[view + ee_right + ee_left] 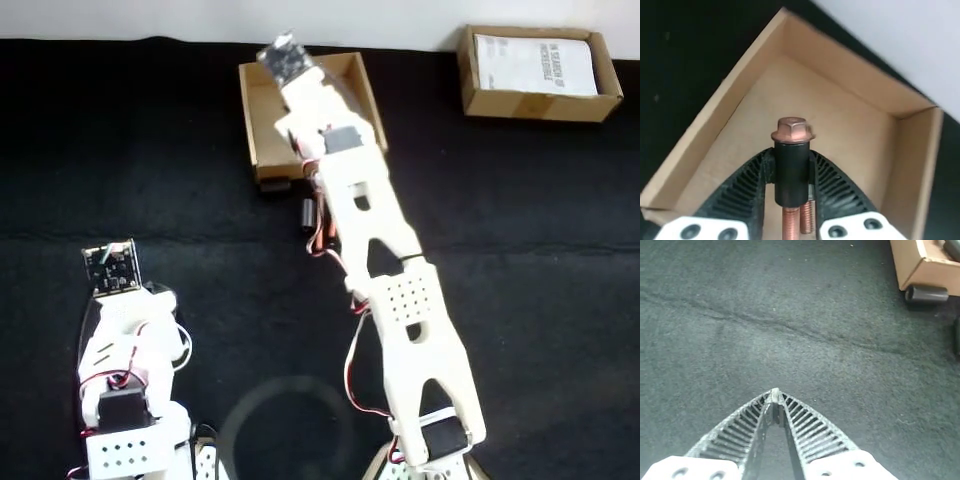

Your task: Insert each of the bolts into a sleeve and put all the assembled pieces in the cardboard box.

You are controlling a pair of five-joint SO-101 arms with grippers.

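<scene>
My right gripper (790,156) is shut on a black sleeve (790,175) with a copper bolt (792,131) through it, hex head up and thread sticking out below. It hangs over the inside of the open cardboard box (715,135), which stands at the back middle of the table (262,120). A second copper thread (807,219) shows just behind the held piece. My left gripper (775,392) is shut on nothing, low over the black mat at the front left. A loose black sleeve (926,293) lies against the box's front wall (276,186), another (308,214) a little nearer.
A second cardboard box (480,100) with a printed sheet in it stands at the back right. The right arm (385,260) stretches diagonally across the middle of the mat. A white wall runs behind the table.
</scene>
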